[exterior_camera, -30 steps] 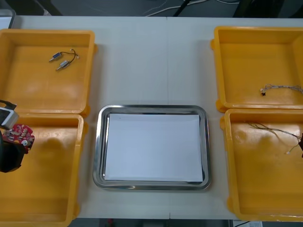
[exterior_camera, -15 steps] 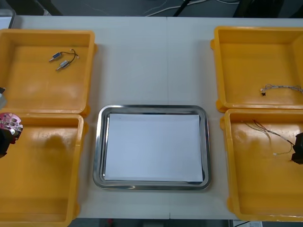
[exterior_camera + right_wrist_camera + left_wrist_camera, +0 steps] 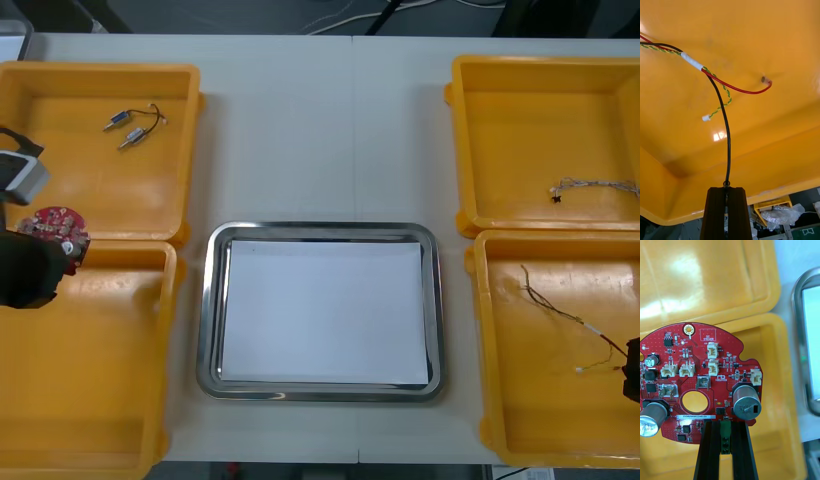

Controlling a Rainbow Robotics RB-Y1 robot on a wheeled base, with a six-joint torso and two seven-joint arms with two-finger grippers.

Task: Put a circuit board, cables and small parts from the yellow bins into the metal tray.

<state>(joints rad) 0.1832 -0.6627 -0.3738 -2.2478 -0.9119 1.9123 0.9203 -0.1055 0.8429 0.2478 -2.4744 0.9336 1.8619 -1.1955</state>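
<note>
Left gripper (image 3: 725,424): black fingers clamped at near-closed width on the green connector (image 3: 725,433) at the edge of the round red circuit board (image 3: 696,386), above the adjoining rims of the left yellow bins (image 3: 110,245).

Right gripper (image 3: 725,189): fingers pinched together on a thin black cable (image 3: 727,131) over the smooth near right bin (image 3: 540,400).

Metal tray (image 3: 208,320): shiny rim, white inside.

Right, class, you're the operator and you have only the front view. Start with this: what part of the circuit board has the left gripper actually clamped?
Observer: The left gripper is shut on a green connector at the edge of the round red circuit board.
Operator: And the right gripper, at my picture's edge?
Observer: The right gripper pinches the end of a black cable.
Operator: One strand?
Observer: No; a white sleeve binds it with a red strand and a yellow-green twisted strand.
</note>
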